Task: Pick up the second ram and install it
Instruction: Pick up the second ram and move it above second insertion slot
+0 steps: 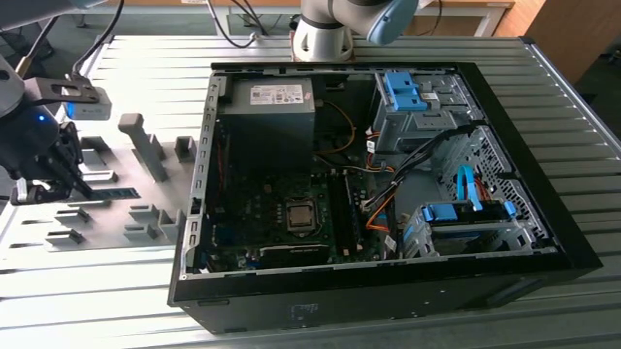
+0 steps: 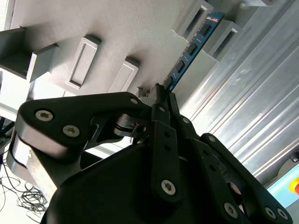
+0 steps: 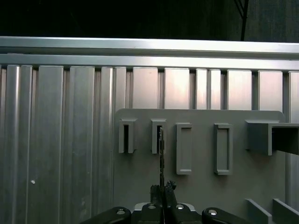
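The second ram (image 2: 189,51) is a thin blue-green stick with dark chips, held on edge above the grey fixture plate (image 1: 107,218). Its far end is free in the air. In the first wrist view the ram (image 3: 161,156) shows edge-on as a thin dark line. My gripper (image 2: 161,95) is at the stick's near end, its black fingers (image 3: 171,188) pressed against both sides of it. In the exterior view the gripper (image 1: 83,190) sits low over the plate on the exterior view's left, with the ram (image 1: 118,193) held between its tips.
An open black computer case (image 1: 369,291) lies in the middle of the ribbed metal table, with the motherboard (image 1: 291,218) and its long memory slots (image 1: 342,211) exposed. Grey fixture blocks (image 1: 145,142) stand on the plate. Blue drive-bay clips (image 1: 403,91) sit inside the case.
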You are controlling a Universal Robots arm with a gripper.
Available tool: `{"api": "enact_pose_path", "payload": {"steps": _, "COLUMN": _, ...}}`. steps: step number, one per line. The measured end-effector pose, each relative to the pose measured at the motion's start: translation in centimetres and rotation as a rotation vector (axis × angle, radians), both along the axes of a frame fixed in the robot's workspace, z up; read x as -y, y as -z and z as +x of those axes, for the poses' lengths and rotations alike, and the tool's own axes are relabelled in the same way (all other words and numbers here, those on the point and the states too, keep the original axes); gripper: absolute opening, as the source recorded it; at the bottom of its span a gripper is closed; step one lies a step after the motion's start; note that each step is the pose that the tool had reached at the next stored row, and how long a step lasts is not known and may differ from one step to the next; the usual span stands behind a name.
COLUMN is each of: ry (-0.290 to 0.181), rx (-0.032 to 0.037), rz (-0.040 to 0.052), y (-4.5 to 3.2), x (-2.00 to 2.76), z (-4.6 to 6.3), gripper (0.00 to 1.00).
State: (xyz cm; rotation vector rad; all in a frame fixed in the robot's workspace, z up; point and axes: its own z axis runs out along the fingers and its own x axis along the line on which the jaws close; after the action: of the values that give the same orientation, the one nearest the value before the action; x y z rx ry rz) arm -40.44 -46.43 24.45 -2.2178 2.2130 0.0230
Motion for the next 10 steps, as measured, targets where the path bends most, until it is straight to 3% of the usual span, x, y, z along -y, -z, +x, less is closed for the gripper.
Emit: {"api": "enact_pose_path", "payload": {"steps": 10, "ry": 0.0, "rx": 0.0001, "rz": 0.0001, "y": -0.73, "x": 0.0, "z": 0.0, "gripper": 0.14}}
